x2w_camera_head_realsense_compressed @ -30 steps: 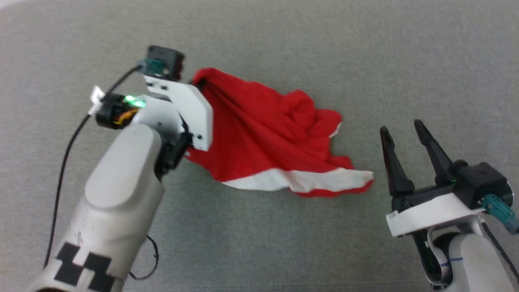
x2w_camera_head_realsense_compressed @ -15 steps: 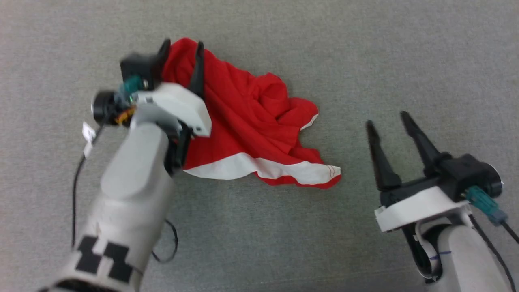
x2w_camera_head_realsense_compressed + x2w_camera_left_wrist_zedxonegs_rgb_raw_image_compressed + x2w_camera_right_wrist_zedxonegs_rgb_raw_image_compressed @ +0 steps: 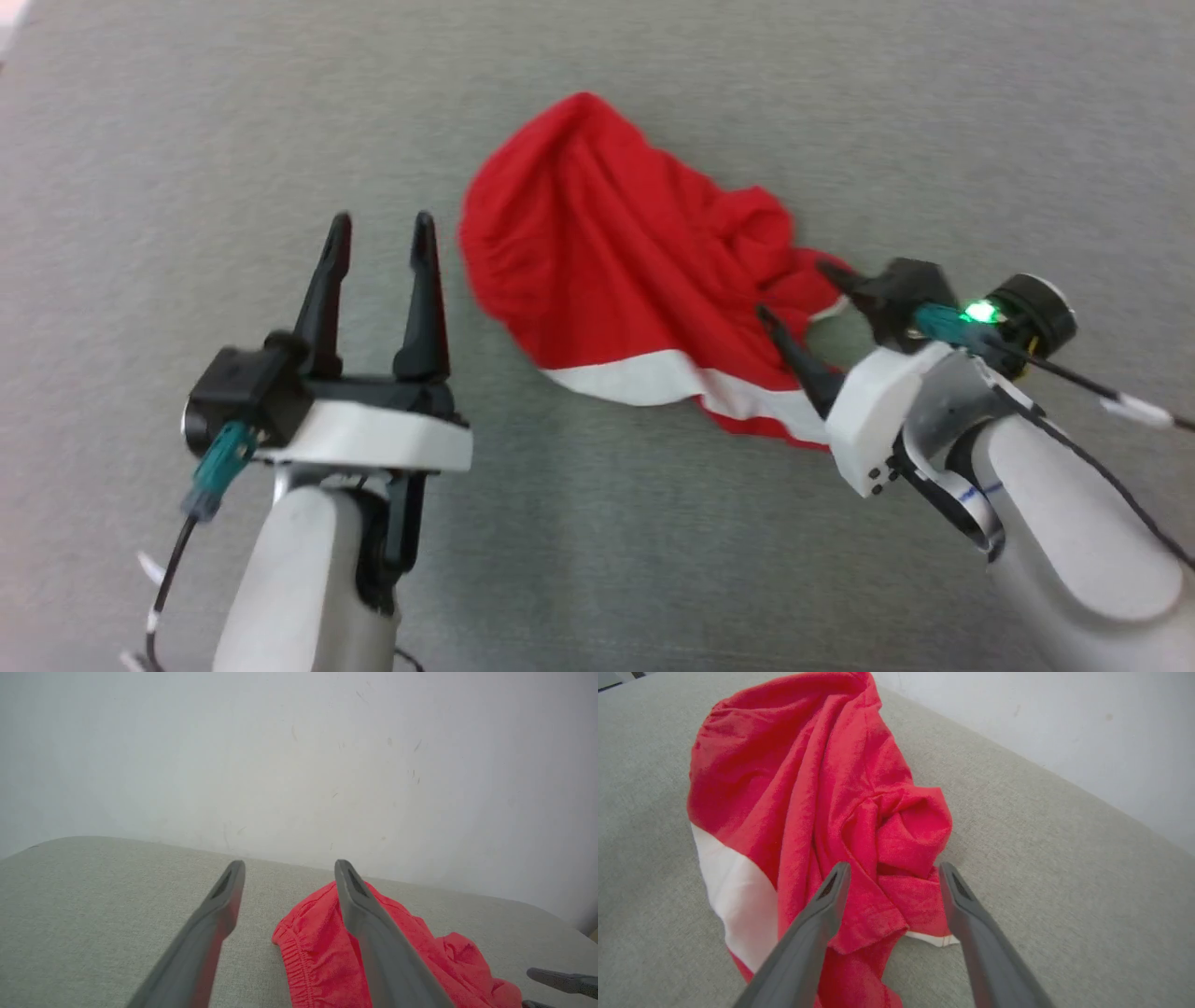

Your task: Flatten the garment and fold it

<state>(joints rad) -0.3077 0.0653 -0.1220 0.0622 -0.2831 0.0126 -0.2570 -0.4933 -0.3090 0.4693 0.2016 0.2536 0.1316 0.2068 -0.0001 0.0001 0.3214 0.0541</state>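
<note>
While the shorts (image 3: pixel 607 261) lie bunched (flattening stage), the right gripper (image 3: pixel 792 290) hangs wide astride their crumpled end and should pinch an edge; the left gripper (image 3: pixel 383 221), also wide, stands alongside.

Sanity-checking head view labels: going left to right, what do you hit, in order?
left tool → garment → right tool, which reaches over the garment's right end.
</note>
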